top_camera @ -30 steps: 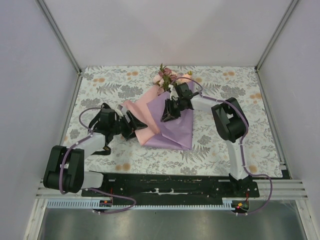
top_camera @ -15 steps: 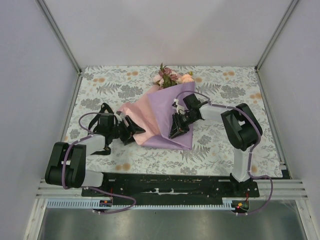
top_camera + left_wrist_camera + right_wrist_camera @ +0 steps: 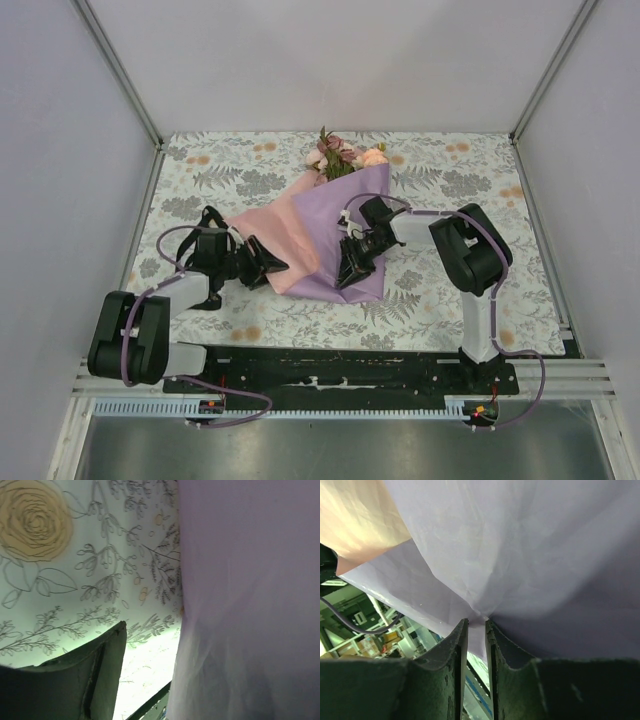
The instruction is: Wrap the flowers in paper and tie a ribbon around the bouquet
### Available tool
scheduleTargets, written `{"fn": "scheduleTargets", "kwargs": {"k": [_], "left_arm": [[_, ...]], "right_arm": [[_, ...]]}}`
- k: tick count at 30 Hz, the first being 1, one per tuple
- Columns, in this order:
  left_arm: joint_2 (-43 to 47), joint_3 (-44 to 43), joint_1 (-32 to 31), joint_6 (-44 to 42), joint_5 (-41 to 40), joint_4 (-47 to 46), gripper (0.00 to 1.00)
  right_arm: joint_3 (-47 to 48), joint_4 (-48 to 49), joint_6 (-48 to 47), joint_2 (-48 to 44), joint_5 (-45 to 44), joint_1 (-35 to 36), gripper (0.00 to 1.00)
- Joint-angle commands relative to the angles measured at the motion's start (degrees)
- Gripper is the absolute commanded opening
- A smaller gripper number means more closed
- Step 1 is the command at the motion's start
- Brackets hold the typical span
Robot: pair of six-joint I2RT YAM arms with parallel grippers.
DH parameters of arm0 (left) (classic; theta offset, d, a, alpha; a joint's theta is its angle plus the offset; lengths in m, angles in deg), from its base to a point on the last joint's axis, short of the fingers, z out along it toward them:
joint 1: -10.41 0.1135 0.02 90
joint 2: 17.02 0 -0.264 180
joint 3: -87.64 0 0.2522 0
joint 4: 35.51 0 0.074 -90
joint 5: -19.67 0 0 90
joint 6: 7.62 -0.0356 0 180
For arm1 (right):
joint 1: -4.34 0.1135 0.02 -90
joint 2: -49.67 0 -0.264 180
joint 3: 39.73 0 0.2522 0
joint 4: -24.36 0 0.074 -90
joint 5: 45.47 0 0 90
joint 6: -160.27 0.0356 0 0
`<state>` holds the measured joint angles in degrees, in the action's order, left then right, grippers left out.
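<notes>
One fold of paper (image 3: 520, 555) — right gripper (image 3: 476, 624) slightly open at it

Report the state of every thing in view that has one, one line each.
flowers: lying flat, stems covered, blooms exposed.
paper: folded over them, lilac face up, pink flap left, untied.
left gripper: open at the pink flap's edge.
right gripper: slightly open at a paper fold.

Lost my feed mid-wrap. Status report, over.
Right gripper slightly open on lilac-purple paper sheet. Left gripper open at its pink edge. Pink-peach artificial flowers poking out top. Nothing blocking.
</notes>
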<state>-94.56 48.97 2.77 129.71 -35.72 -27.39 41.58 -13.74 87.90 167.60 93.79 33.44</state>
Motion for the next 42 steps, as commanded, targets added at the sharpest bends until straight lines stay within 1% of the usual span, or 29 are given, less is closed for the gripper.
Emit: {"fn": "scheduleTargets", "kwargs": {"k": [1, 4, 8, 10, 11, 13, 17, 20, 22, 24, 29, 35, 40, 42], "left_arm": [[3.97, -2.42, -1.5, -1.2, 1.68, -1.29, 0.55], [4.24, -4.79, -3.52, 0.48, 2.92, -3.13, 0.42], [2.84, -8.66, -6.5, 3.46, 3.35, -7.25, 0.18], [1.17, -11.03, -8.96, 4.43, 3.45, -10.6, 0.1], [0.29, -12.26, -10.28, 4.7, 3.45, -11.31, 0.09], [-1.99, -14.63, -13.44, 5.75, 3.45, -13.85, 0.08], [-7.17, -18.24, -16.96, 7.25, -0.41, -16.85, 0.08], [-13.67, -21.31, -17.41, 8.65, -1.12, -19.22, 0.1], [-17.36, -23.77, -17.24, 8.83, -0.77, -18.79, 0.1], [-19.22, -25.36, -17.15, 8.57, 0.45, -18.44, 0.1], [-17.74, -24.05, -16.88, 7.26, 0.02, -15.37, 0.11], [-17.38, -21.68, -15.74, 5.58, -0.16, -13.69, 0.1], [-18.88, -24.56, -15.91, 3.13, 0.37, -12.37, 0.11], [-19.4, -26.24, -16.18, 2.16, -0.16, -11.58, 0.11]], "right_arm": [[0.74, -0.1, -6.02, -0.5, -12.33, 2.62, 0.29], [1.18, -0.36, -7.43, -0.77, -16.28, 4.2, 0.28], [1.45, -0.71, -8.31, -0.68, -19.54, 5.44, 0.28], [1.62, -1.06, -8.05, -0.07, -19.98, 5.61, 0.28], [1.88, -1.24, -7.96, 0.28, -19.81, 5.7, 0.28], [2.24, -1.41, -7.96, 0.9, -19.55, 5.7, 0.27], [2.15, -1.5, -7.87, 1.43, -19.37, 5.79, 0.27], [1.89, -1.24, -7.61, 1.25, -19.02, 5.7, 0.27], [2.06, -1.24, -7.43, 0.46, -18.41, 5.79, 0.27], [2.59, -1.06, -7.43, -1.37, -17.44, 5.62, 0.27], [1.98, -0.19, -7.08, -7.97, -14.54, 4.39, 0.28], [0.39, 0.78, -5.06, -12.28, -5.85, 0.35, 0.28], [0.04, 0.96, -4.89, -14.92, -1.97, -4.13, 0.29], [-0.05, 0.96, -4.01, -14.84, -3.72, -6.07, 0.29]]}}
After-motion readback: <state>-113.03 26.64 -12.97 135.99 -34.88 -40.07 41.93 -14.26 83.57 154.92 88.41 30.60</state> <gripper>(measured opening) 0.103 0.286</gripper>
